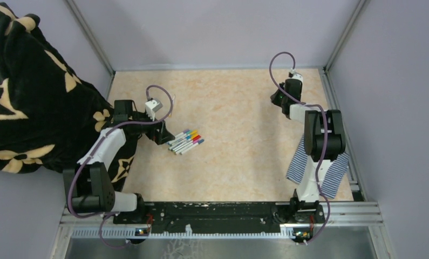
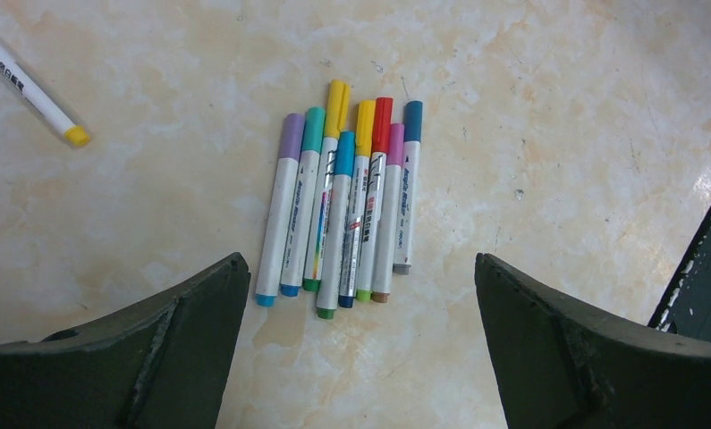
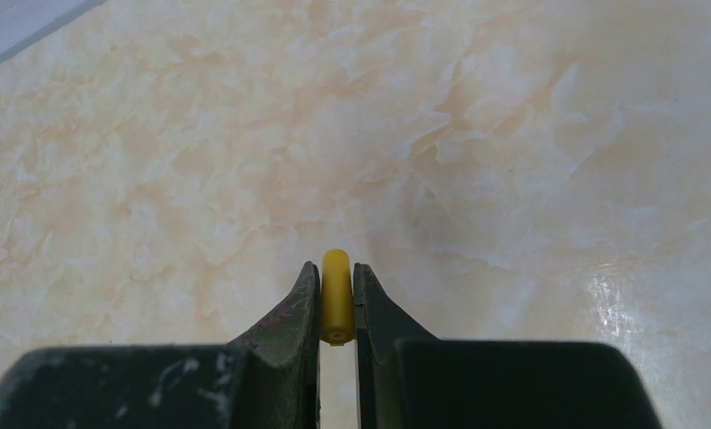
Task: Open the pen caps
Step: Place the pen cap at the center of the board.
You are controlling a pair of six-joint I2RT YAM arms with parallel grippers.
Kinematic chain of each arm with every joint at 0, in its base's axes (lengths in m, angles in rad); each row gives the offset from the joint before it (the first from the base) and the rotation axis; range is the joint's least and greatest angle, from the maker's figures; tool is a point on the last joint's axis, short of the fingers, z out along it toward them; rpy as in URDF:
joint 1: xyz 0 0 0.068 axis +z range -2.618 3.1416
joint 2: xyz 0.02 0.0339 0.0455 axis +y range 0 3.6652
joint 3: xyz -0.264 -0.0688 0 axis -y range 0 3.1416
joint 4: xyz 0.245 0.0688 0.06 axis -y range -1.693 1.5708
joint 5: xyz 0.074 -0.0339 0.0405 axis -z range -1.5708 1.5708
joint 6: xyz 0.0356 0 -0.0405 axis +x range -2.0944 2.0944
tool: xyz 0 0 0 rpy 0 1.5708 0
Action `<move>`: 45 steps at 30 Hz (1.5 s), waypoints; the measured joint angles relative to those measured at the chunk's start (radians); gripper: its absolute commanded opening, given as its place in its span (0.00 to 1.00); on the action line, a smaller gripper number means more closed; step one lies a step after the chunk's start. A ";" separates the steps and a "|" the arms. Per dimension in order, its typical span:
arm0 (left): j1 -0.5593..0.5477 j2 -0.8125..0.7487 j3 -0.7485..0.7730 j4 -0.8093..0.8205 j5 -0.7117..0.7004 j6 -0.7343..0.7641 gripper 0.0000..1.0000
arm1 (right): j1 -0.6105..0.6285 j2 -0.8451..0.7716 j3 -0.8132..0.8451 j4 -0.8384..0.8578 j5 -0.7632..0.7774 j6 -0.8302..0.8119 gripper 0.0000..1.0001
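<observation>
Yellow plastic, short and cylindrical: one pen cap (image 3: 336,304) is pinched between the fingers of your right gripper (image 3: 336,277). The jaws are closed narrow on its sides, and it lies lengthwise along the fingers. It hangs over bare table at the far right, well apart from everything else. I cannot tell whether it touches the surface.

The thin white-barrelled marker pens (image 2: 351,214) lie in a tight row in front of your left gripper (image 2: 359,261), barrels touching side by side. Their caps, purple, teal, yellow, red, pink and blue, point away from the wrist. That gripper's jaws stand wide, framing the whole row and holding nothing.

Expect each cap to be light, rigid and smooth. It should slip if squeezed near its rounded tip and roll if dropped. Take it across its middle, and hold the barrel just below the seam, since a snap fit needs a straight pull.

With the pens packed together, a finger will not fit between neighbours. The purple-capped pen (image 2: 280,206) at one edge of the row looks easiest to single out.

One more white pen with a yellow end (image 2: 25,85) lies alone, well off to the side on the marbled beige tabletop (image 2: 557,134). A blue-and-white striped cloth (image 1: 331,172) sits by your right arm's base.
</observation>
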 measured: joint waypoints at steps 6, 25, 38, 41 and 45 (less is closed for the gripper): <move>0.001 0.007 0.000 0.000 0.013 0.013 0.99 | -0.003 0.050 0.031 -0.002 0.014 0.003 0.01; 0.001 0.024 0.000 -0.005 0.022 0.021 0.99 | -0.014 0.101 0.103 -0.101 0.089 0.061 0.12; 0.001 0.026 0.000 -0.007 0.028 0.025 0.99 | -0.019 0.110 0.129 -0.166 0.090 0.074 0.32; 0.001 0.028 0.000 -0.007 0.030 0.027 0.99 | -0.019 0.110 0.129 -0.175 0.090 0.073 0.35; 0.001 0.029 0.000 -0.008 0.032 0.028 0.99 | -0.019 0.110 0.129 -0.180 0.090 0.073 0.39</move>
